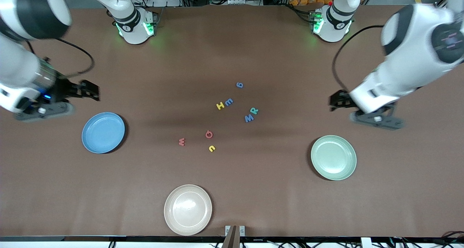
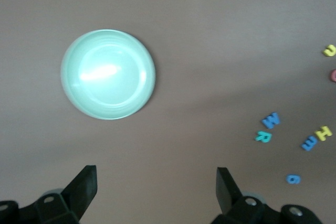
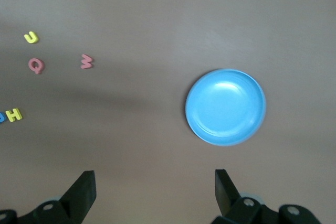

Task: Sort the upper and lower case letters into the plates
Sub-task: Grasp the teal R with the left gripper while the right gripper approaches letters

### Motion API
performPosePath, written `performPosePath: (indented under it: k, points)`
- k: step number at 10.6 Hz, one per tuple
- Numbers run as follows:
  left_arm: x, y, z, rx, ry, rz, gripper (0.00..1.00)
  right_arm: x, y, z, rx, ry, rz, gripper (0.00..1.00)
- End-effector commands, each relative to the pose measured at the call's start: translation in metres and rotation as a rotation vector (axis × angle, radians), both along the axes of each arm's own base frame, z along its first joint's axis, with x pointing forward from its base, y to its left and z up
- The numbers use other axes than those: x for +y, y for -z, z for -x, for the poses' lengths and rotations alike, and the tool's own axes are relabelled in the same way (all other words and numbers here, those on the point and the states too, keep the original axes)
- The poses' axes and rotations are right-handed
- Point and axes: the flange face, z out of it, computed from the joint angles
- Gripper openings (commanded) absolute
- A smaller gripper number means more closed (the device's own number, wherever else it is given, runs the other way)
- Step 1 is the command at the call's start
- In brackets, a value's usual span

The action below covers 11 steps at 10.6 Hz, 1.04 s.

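Eight small letters lie mid-table: blue g, yellow H, blue E, teal R, blue M, red Q, red W, yellow u. The blue plate sits empty toward the right arm's end, the mint plate empty toward the left arm's end. My right gripper is open and empty over bare table by the blue plate. My left gripper is open and empty over bare table by the mint plate.
A beige-cream plate sits empty near the table's front edge, nearer to the front camera than the letters. The two robot bases stand along the table's back edge. The brown tabletop lies between the plates.
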Motion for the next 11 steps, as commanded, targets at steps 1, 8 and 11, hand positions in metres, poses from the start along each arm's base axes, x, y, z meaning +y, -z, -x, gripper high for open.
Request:
performPosePath:
  k: [1, 8, 11]
  points:
    - [-0.065, 0.038, 0.008, 0.005, 0.006, 0.024, 1.00, 0.039, 0.037, -0.016, -0.002, -0.025, -0.007, 1.00]
    - [-0.173, 0.195, 0.080, -0.042, -0.033, -0.016, 1.00, 0.145, 0.126, -0.015, 0.063, -0.073, -0.023, 1.00]
    - [-0.225, 0.249, 0.113, -0.052, -0.078, -0.109, 1.00, 0.146, 0.173, -0.024, 0.090, -0.059, -0.031, 1.00]
